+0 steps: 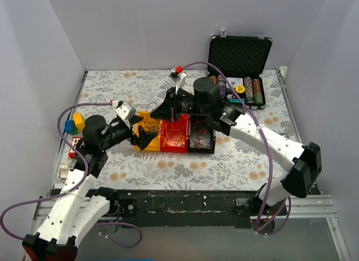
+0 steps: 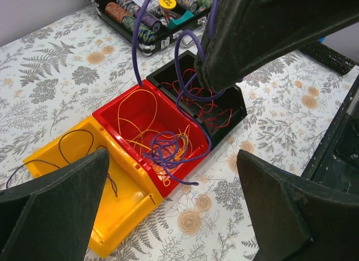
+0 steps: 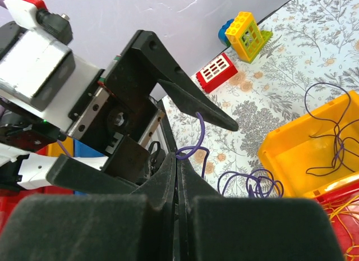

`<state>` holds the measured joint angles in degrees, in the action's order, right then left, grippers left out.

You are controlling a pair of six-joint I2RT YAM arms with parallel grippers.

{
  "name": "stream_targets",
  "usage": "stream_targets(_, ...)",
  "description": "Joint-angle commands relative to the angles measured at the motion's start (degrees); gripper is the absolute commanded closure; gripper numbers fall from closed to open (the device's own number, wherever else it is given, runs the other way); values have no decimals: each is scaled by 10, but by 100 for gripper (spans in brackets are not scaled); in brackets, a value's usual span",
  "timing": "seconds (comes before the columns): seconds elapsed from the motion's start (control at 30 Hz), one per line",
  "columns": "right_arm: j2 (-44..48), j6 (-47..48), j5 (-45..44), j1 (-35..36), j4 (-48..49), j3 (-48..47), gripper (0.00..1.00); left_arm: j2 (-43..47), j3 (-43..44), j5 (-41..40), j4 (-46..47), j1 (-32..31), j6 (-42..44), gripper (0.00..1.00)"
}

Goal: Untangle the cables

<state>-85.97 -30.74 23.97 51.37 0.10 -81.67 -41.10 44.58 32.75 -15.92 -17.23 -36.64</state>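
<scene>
yellow bin (image 2: 120, 213) sits on the left, with a few thin dark strands (image 2: 73, 134) lying loose in it. the left gripper (image 2: 173, 160) hangs above the yellow bin. its two fingers are spread wide and hold nothing.

the red bin (image 2: 112, 123) is in the middle, and thin yellow wires are in here. a purple clump (image 2: 168, 151) hangs in the air. one purple strand (image 2: 178, 59) goes up from the clump to the right gripper (image 2: 208, 78), whose fingers are above the back of the yellow bin. its fingers are pressed together and pinch that strand. the black bin on the right has thin red wires (image 2: 216, 112) in it.

i think a few things could go wrong:
- if the right gripper pulls up fast, the loops in the purple clump could pull tight into a knot.
- if the clump dips into the red bin, the yellow wires could come up with it and fall in the wrong bin.
- the strand is very thin, so it could slip out of the pinch and drop back.
- a hard bump could make the light red bin slide or tip.
- the two grippers are near each other, so the open one could bump the shut one when it reaches in.
</scene>
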Motion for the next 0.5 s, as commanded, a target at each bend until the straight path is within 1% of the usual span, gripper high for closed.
stream_targets(0.0,6,-11,17,-2,44,-35,99,-7,-10,28,14,4,51,4)
stream_targets(0.1,9,-10,14,-4,43,-37,99,-22,-16,16,21,3,86,10)
stream_targets(0.2,10,-18,20,-8,51,-37,99,-46,-19,-6,37,4,111,18)
stream_targets(0.3,11,-32,27,-15,66,-31,99,-71,-12,-10,55,4,120,25)
stream_targets(0.37,12,-41,29,-22,80,-23,99,-85,-7,8,64,3,127,40)
stream_targets(0.47,13,-53,31,-35,94,-11,99,-101,-1,17,82,3,139,72)
